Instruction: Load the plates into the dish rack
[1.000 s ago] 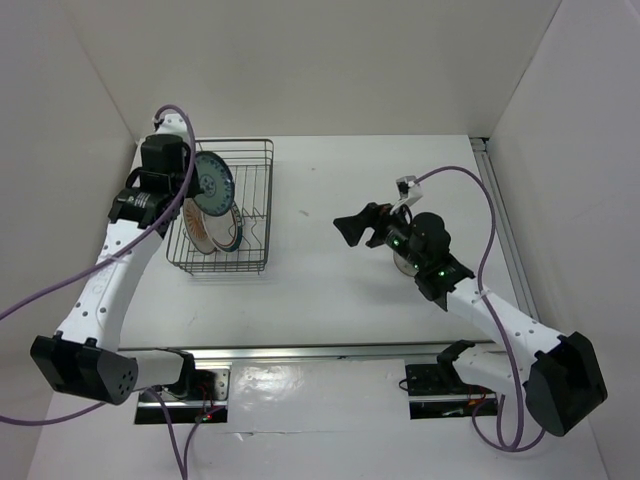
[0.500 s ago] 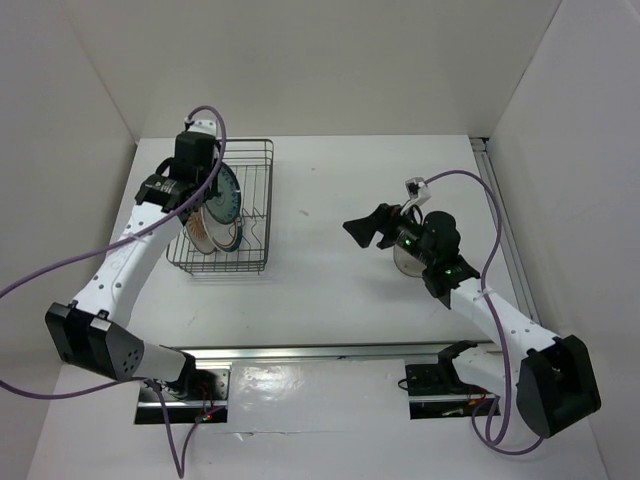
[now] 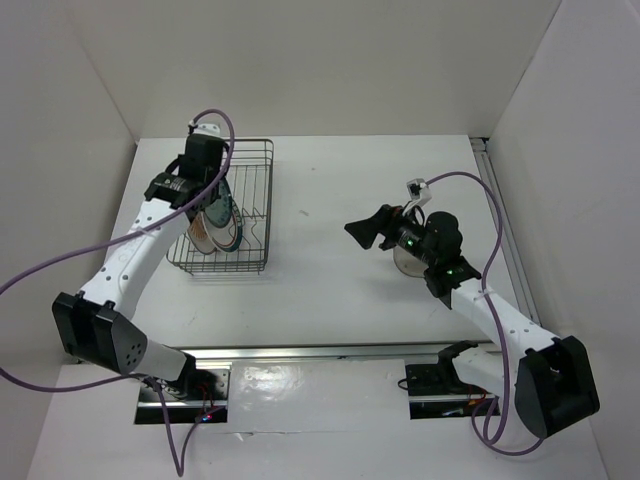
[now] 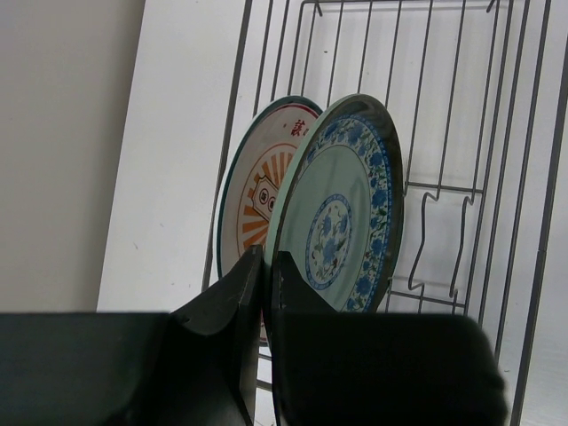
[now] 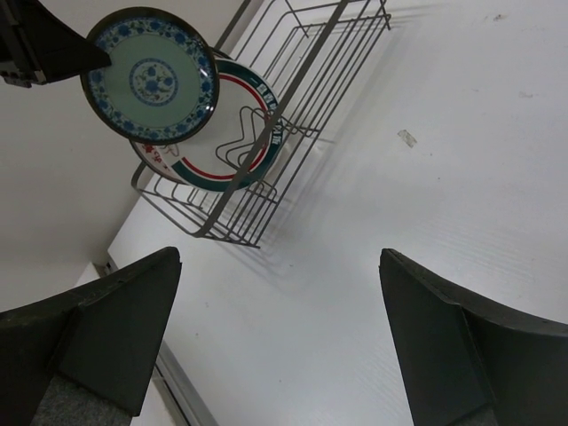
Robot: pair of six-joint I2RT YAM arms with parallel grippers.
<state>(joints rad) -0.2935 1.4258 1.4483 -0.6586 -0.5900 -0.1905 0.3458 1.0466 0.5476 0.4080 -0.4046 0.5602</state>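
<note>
Dish rack (image 3: 256, 170) at far-left of surface (image 3: 330, 290), two white plates (image 4: 253, 200) leaning inside. Blue-green plate (image 4: 342, 217) beside them, rim pinched in left tool (image 4: 266, 262), apparently being slotted; next likely lower between prongs, then release. Right tool (image 5: 278, 266) wide, empty.

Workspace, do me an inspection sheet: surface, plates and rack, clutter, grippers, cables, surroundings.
Surface: white table.
Job's things: two white plates stand in rack; blue plate held beside them; greyish disc, perhaps the fourth plate, under right arm.
Clutter: one small scrap on table.
Grippers: left gripper shut on blue plate's rim; right gripper open, empty.
Cables: purple cable along each arm.
Surroundings: white walls; rail at table's right edge.
</note>
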